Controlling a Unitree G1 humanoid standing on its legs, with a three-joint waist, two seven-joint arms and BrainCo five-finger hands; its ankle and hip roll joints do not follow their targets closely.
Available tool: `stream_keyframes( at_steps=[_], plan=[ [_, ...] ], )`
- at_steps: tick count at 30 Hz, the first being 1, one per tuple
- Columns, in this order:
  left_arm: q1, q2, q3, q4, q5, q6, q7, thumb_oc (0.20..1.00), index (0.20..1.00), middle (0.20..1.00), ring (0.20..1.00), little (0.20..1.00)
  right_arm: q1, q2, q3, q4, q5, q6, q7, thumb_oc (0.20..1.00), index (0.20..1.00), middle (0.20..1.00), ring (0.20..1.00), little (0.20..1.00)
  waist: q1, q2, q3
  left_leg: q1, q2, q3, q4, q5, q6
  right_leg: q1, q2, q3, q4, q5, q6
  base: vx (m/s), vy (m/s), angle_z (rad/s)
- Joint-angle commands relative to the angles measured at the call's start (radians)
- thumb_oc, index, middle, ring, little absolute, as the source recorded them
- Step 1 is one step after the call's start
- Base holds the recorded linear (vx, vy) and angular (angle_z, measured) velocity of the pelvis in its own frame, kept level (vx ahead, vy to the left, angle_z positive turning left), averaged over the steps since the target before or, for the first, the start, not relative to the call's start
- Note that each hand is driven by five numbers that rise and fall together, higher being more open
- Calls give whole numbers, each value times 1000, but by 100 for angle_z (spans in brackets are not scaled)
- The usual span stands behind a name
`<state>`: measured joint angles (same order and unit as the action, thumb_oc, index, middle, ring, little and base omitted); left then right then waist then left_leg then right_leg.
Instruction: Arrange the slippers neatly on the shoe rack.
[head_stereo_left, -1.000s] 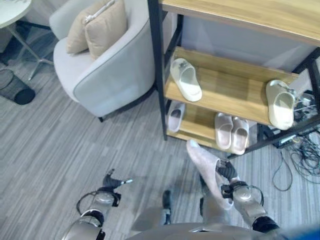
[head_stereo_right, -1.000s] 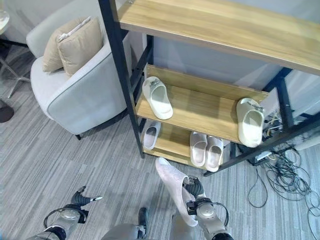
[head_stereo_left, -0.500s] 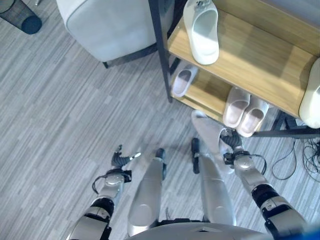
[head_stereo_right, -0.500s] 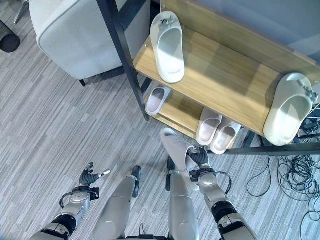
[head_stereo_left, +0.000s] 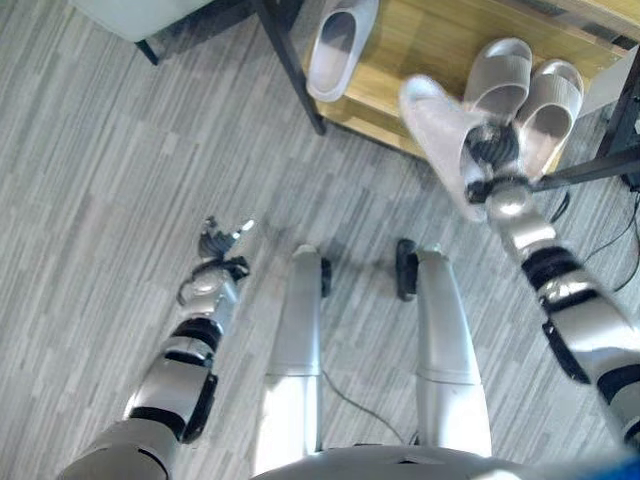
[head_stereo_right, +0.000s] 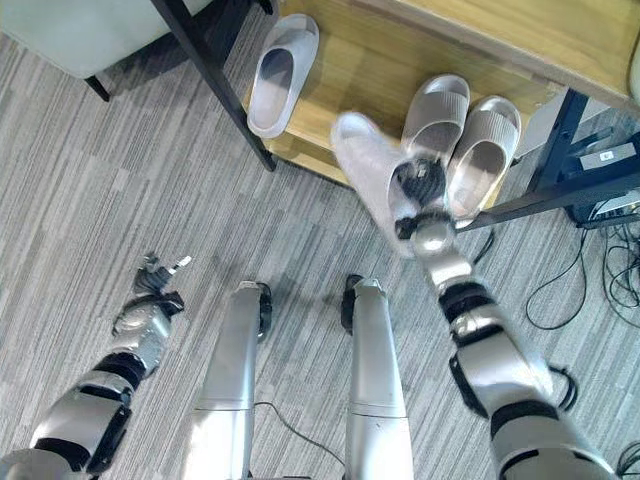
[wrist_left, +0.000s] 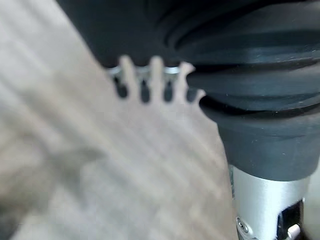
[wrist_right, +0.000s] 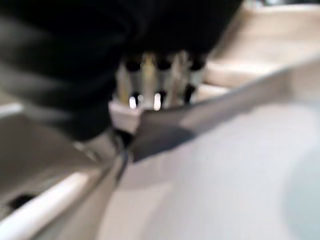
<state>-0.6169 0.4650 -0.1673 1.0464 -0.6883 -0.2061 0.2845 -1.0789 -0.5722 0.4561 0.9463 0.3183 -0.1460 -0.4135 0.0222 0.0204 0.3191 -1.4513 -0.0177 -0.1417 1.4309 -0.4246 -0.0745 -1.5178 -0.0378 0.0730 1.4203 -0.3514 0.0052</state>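
While the right hand (head_stereo_left: 490, 150) is curled round the rim of a pale slipper (head_stereo_left: 435, 130), it holds it sole-out, toe angled to the upper left of the frame, right at the front edge of the low shelf (head_stereo_left: 400, 40). Grip looks like a rim pinch near the heel end, which leaves the toe free to lead into the shelf; reads as the carry-to-place step, slipper not yet down. Right wrist view is too smeared to confirm finger contact beyond the pale slipper surface (wrist_right: 225, 165) running past the fingertips.

Just past the held slipper, upper right of frame, a pair (head_stereo_left: 525, 90) sits side by side, touching, toes away from the robot. The held one overlaps that pair in view; can't tell if it touches them. Upper centre of frame, a lone slipper (head_stereo_left: 340, 45) lies on the same shelf, well apart from the pair, with bare wood between. My guess: the held one belongs beside that lone slipper to make a second pair, so the gap between is the target. Risk: swinging it in could nudge the neat pair or clip the black post (head_stereo_left: 290, 65) at the shelf corner.

Left hand (head_stereo_left: 215, 245) hangs low over the floor (head_stereo_left: 100, 200), centre left of frame, fingers loosely spread, holding nothing — idle, clear of the work.
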Motion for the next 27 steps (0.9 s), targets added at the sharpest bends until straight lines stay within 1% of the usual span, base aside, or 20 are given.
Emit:
stream_keyframes(
  at_steps=[1, 2, 4, 6, 8, 10, 13, 14, 16, 17, 20, 21, 22, 24, 27],
  plan=[
    [20, 21, -37, 57, -36, -17, -25, 1000, 1000, 1000, 1000, 1000, -20, 10, 12, 33, 75, -17, 23, 200, 200, 200, 200, 200, 14, -17, -66, 10, -4, -15, -90, -8, 56, 71, -30, 107, -129, -29, 9, 93, -7, 1],
    [17, 35, -54, 62, -35, -15, -32, 1000, 1000, 1000, 1000, 1000, -88, 3, 24, 89, 121, -16, 29, 200, 200, 200, 200, 200, 20, -15, -73, -25, -9, -14, -75, -10, 55, 41, -32, 105, -113, -33, 7, 75, 6, 0],
    [55, 38, -68, 50, -36, -21, -48, 1000, 1000, 1000, 1000, 1000, -181, -19, 60, 157, 159, -11, 40, 200, 200, 200, 200, 200, 34, -17, -88, -70, -16, -9, -58, -9, 54, 4, -34, 102, -94, -33, 5, 87, 7, 3],
    [71, 38, -71, 43, -36, -25, -50, 1000, 1000, 1000, 1000, 1000, -211, -22, 72, 183, 168, -10, 39, 200, 200, 200, 200, 200, 38, -18, -91, -83, -20, -10, -54, -9, 53, -10, -34, 103, -88, -33, 5, 64, 7, 7],
    [139, 37, -92, 7, -37, -39, -61, 1000, 1000, 1000, 1000, 1000, -311, -35, 111, 286, 231, -9, 38, 200, 200, 200, 200, 200, 65, -18, -84, -117, -25, 0, -45, -10, 51, -44, -44, 103, -73, -34, 4, 62, 1, 9],
    [184, 43, -90, -15, -45, -44, -69, 1000, 1000, 1000, 1000, 1000, -345, -51, 126, 317, 276, -13, 48, 200, 200, 200, 200, 200, 73, -21, -73, -118, -30, 9, -39, -16, 50, -48, -50, 104, -62, -37, 0, 50, -7, 8],
    [215, 51, -96, -35, -46, -46, -78, 1000, 1000, 1000, 1000, 1000, -375, -52, 151, 357, 299, -7, 56, 200, 200, 200, 200, 200, 80, -20, -64, -119, -35, 17, -35, -22, 53, -50, -53, 105, -50, -39, -3, 31, 7, 13],
    [223, 52, -108, -42, -49, -49, -83, 1000, 1000, 1000, 1000, 1000, -389, -33, 141, 385, 374, -18, 64, 200, 200, 200, 200, 200, 88, -16, -57, -119, -40, 21, -33, -22, 54, -51, -57, 104, -46, -40, -6, 27, 37, 4],
    [228, 57, -115, -56, -52, -52, -88, 1000, 1000, 1000, 1000, 1000, -399, -25, 133, 397, 417, -25, 67, 200, 200, 200, 200, 200, 94, -15, -52, -119, -41, 22, -38, -20, 54, -50, -60, 106, -50, -38, -4, 17, 23, 2],
    [220, 57, -127, -58, -55, -50, -93, 1000, 1000, 1000, 1000, 1000, -414, -16, 128, 417, 468, -24, 76, 200, 200, 200, 200, 200, 97, -15, -49, -119, -42, 24, -40, -21, 54, -48, -64, 107, -52, -37, -3, 0, 0, 0],
    [197, 59, -154, -62, -50, -46, -94, 1000, 1000, 1000, 1000, 1000, -456, 5, 131, 474, 529, -10, 77, 200, 200, 200, 200, 200, 103, -14, -35, -119, -48, 28, -45, -16, 50, -46, -69, 108, -47, -37, -3, 23, -2, 5],
    [189, 64, -165, -66, -43, -49, -90, 1000, 1000, 1000, 1000, 1000, -475, 11, 127, 491, 571, -11, 70, 200, 200, 200, 200, 200, 110, -13, -30, -119, -52, 29, -47, -13, 50, -48, -72, 110, -41, -38, -5, 21, -12, 7],
    [189, 64, -165, -66, -43, -49, -90, 1000, 1000, 1000, 1000, 1000, -475, 11, 127, 491, 571, -11, 70, 200, 200, 200, 200, 200, 110, -13, -30, -119, -52, 29, -47, -13, 50, -48, -72, 110, -41, -38, -5, 24, 2, 6],
    [180, 65, -186, -73, -23, -49, -95, 1000, 1000, 1000, 1000, 1000, -508, 8, 128, 530, 595, -3, 79, 200, 200, 200, 200, 200, 123, -5, -24, -119, -58, 31, -54, -12, 52, -47, -79, 114, -40, -39, -5, 5, 6, 2],
    [174, 70, -183, -64, -34, -49, -93, 1000, 1000, 1000, 1000, 1000, -523, 11, 116, 553, 626, -6, 65, 200, 200, 200, 200, 200, 129, 0, -22, -119, -61, 33, -75, -2, 50, -47, -85, 115, -54, -37, -4, -10, 9, 15]
  ],
)
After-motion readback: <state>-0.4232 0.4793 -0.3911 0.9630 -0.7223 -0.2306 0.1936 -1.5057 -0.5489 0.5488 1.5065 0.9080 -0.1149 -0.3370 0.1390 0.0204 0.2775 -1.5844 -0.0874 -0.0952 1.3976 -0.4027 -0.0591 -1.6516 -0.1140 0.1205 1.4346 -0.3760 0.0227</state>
